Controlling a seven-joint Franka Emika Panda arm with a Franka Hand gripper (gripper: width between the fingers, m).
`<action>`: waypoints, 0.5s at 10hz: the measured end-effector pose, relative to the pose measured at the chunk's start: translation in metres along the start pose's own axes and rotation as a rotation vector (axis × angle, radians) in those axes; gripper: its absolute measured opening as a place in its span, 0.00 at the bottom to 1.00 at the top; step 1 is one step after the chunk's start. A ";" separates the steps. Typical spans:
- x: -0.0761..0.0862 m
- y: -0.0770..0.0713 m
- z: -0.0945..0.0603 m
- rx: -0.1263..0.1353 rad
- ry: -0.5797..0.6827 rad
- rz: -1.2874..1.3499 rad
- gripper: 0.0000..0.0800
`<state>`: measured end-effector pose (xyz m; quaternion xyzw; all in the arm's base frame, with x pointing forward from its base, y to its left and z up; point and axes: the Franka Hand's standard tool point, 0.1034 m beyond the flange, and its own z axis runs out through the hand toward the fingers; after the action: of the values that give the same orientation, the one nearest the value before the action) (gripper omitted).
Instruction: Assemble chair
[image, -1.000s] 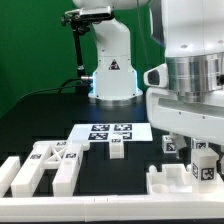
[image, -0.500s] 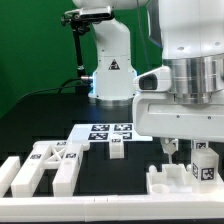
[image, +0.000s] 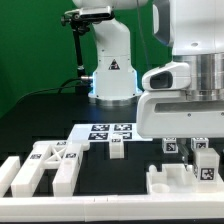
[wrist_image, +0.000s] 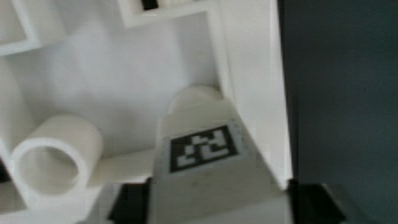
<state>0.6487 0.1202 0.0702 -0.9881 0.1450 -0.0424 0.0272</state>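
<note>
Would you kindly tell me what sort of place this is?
Likely a robotics lab bench: a white robot arm on a black table, a green backdrop, and tagged white chair parts laid out.

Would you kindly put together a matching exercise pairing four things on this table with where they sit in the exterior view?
Things:
1. thin flat white marker board
2. white plastic frame part with tags
3. small white plastic cube
4. small white tagged block
Places in the exterior view:
A. its left
B. its right, under the white robot arm
C. centre, lying flat
D. just in front of the marker board
Pairs: 1-C, 2-A, 3-D, 4-B.
</note>
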 end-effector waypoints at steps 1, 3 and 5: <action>0.000 0.000 0.000 0.000 -0.001 0.049 0.36; 0.000 -0.001 0.000 0.002 0.000 0.224 0.36; -0.001 -0.001 0.001 -0.007 0.009 0.630 0.36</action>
<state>0.6481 0.1219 0.0696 -0.8944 0.4444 -0.0357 0.0349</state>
